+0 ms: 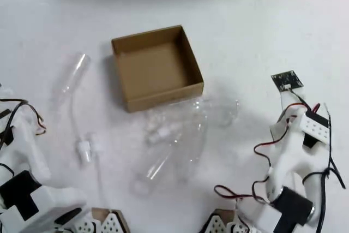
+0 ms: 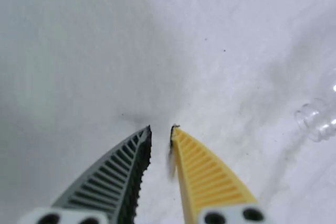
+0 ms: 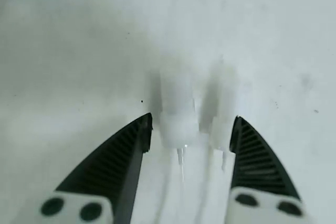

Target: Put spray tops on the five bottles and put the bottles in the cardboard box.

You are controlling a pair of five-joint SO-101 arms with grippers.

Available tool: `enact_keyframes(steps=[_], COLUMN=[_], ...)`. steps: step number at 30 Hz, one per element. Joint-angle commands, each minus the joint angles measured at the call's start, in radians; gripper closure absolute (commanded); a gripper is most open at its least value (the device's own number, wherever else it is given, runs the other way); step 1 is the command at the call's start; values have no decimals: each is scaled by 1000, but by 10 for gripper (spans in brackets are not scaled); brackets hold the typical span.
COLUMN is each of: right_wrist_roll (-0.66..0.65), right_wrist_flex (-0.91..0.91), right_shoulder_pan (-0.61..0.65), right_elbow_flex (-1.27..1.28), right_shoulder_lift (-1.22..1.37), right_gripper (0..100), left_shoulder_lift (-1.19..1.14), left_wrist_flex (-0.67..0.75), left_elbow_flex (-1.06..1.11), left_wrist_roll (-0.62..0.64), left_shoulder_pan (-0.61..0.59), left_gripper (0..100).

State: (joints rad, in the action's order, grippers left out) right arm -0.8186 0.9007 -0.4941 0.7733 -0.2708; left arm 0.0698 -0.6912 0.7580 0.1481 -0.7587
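Starting with the left hand (image 2: 160,129): its grey and yellow fingers are drawn almost together. Only a sliver of the white tabletop (image 2: 79,35) shows between the tips, and nothing is held there. It points down at bare surface. The ribbed neck of a clear plastic bottle (image 2: 317,121) lies off to one side, apart from the fingers.

On the right hand (image 3: 193,121) I see the two black fingers standing wide apart. Between them two white spray tops lie side by side on the tabletop, each with a thin tube trailing back toward the wrist. The first spray top (image 3: 178,121) lies just beside one finger and the second spray top (image 3: 222,127) just beside the opposite finger. I cannot tell whether either finger touches them.

From the high view I see the open brown cardboard box (image 1: 158,66) around the middle of the tabletop, a little toward the far edge. Several clear bottles (image 1: 174,137) lie on their sides in an overlapping cluster just on the near side of the box; I cannot count them. A lone clear bottle (image 1: 73,72) lies toward the left edge, near the box but apart from it. A third spray top (image 1: 84,150) with a thin tube lies between that bottle and the near edge. One white arm (image 1: 27,195) sits at the near left corner and another white arm (image 1: 294,151), strung with red and black wires, at the near right corner. A small black circuit board (image 1: 287,80) sits just beyond the latter.
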Motion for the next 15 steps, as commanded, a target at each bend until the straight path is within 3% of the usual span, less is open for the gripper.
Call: enact_keyframes(steps=[1, 7, 15], right_wrist_roll=[-9, -8, 120], right_wrist_flex=[110, 348, 440], right_shoulder_pan=[15, 199, 670], right_elbow_flex=[-46, -44, -58], right_shoulder_lift=[-148, -417, -582], right_gripper=[820, 981, 938], left_shoulder_lift=[4, 4, 4], left_wrist_flex=[20, 20, 20], left_elbow_flex=[-8, -9, -9], left_wrist_roll=[-8, -8, -8], left_shoulder_pan=[7, 10, 10], left_gripper=[924, 924, 924])
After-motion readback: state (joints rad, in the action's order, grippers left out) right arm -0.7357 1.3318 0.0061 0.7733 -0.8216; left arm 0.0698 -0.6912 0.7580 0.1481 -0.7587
